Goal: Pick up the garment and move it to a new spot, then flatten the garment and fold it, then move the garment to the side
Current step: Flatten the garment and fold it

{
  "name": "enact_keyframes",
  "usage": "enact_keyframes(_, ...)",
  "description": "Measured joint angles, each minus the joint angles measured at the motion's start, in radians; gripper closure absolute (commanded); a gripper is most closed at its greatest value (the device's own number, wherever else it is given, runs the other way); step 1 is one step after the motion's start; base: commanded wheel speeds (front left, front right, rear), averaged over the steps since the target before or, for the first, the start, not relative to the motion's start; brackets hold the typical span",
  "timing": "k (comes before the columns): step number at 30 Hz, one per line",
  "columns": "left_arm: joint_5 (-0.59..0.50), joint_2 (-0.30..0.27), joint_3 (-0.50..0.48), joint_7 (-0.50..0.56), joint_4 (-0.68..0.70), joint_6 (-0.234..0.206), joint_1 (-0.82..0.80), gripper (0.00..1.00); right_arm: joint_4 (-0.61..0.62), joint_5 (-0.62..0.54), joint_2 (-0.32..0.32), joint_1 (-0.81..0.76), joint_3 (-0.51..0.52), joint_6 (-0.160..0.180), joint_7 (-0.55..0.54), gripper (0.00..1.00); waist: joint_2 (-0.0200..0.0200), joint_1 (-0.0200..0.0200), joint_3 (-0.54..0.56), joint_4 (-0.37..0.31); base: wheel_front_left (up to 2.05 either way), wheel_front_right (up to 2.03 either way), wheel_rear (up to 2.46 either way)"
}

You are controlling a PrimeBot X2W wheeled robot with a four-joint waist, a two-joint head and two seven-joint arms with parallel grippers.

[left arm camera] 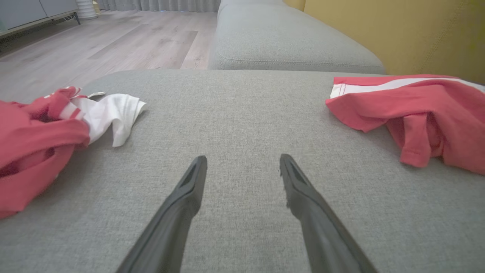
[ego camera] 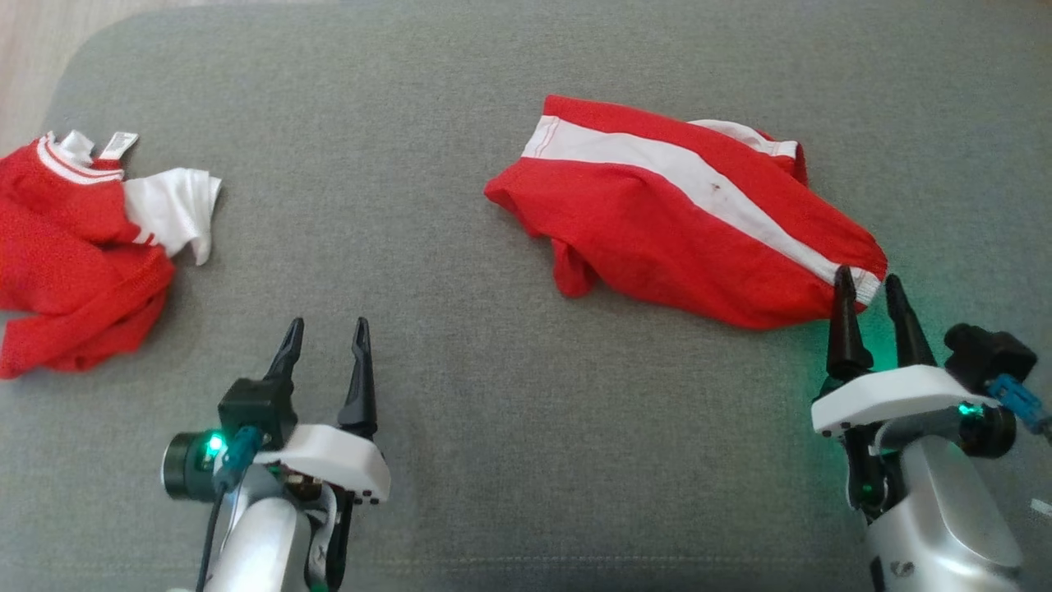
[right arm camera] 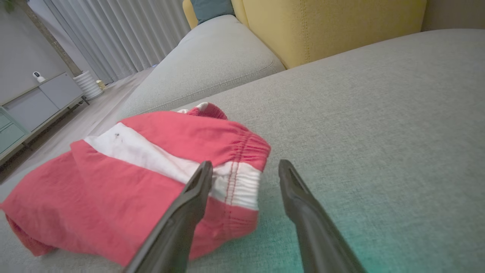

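Observation:
Red shorts [ego camera: 682,222] with a white side stripe lie crumpled on the grey sofa seat [ego camera: 509,427], right of centre. My right gripper [ego camera: 869,284] is open at their elastic waistband corner; in the right wrist view the shorts [right arm camera: 144,178] spread to the left and the white band end lies between the fingers of the right gripper [right arm camera: 244,167], ungripped. My left gripper [ego camera: 327,329] stands open over bare fabric, nothing between its fingers [left arm camera: 189,189]. A second red and white garment [ego camera: 74,247] is bunched at the far left edge, also seen in the left wrist view [left arm camera: 38,140].
A yellow backrest [right arm camera: 322,26] rises behind the seat, with another grey cushion [left arm camera: 288,41] beyond. Wooden floor [left arm camera: 113,41] lies off the seat's left edge, and a low cabinet [right arm camera: 38,102] stands far off. Bare seat stretches between the two garments.

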State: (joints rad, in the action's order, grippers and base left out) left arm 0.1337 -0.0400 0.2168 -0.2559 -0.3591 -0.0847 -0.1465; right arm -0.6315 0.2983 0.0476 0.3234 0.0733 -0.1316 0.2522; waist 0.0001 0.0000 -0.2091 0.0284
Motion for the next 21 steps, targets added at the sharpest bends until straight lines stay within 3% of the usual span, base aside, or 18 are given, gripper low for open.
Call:
enact_keyframes(3, 0.003, 0.0, 0.0, 0.0, 0.0, 0.0, -0.005, 0.0, -0.001, 0.003, 0.0, -0.002, -0.014, 0.0, 0.0, 0.23, 0.0, 0.0, -0.003, -0.009, 0.0, 0.0, 0.0)
enact_keyframes(4, 0.003, 0.0, 0.001, 0.0, 0.0, 0.002, -0.005, 0.0, -0.002, 0.006, 0.0, -0.002, -0.02, 0.0, 0.0, 0.38, 0.0, 0.0, -0.005, -0.01, 0.0, 0.0, 0.0)
enact_keyframes(6, 0.003, 0.0, 0.002, 0.0, 0.0, 0.007, -0.006, 0.0, -0.01, 0.014, 0.0, -0.001, -0.029, 0.0, 0.0, 0.86, 0.0, 0.0, -0.011, -0.013, 0.0, 0.0, 0.0)
enact_keyframes(7, 0.003, 0.0, 0.003, 0.0, 0.0, 0.007, -0.006, 0.0, -0.012, 0.018, 0.0, -0.001, -0.031, 0.0, 0.0, 1.0, 0.0, 0.0, -0.014, -0.013, 0.0, 0.0, 0.0)
enact_keyframes(14, 0.025, 0.0, 0.004, 0.0, -0.001, 0.025, -0.036, 0.0, -0.012, 0.021, 0.0, 0.012, -0.069, 0.0, 0.0, 1.0, 0.0, 0.0, -0.026, -0.025, 0.0, 0.0, 0.0)
enact_keyframes(21, 0.103, 0.002, 0.041, 0.0, -0.093, 0.095, -0.203, 0.0, 0.023, -0.001, 0.0, 0.016, -0.112, 0.0, 0.0, 1.0, 0.0, 0.0, -0.042, -0.081, 0.0, 0.0, 0.0)
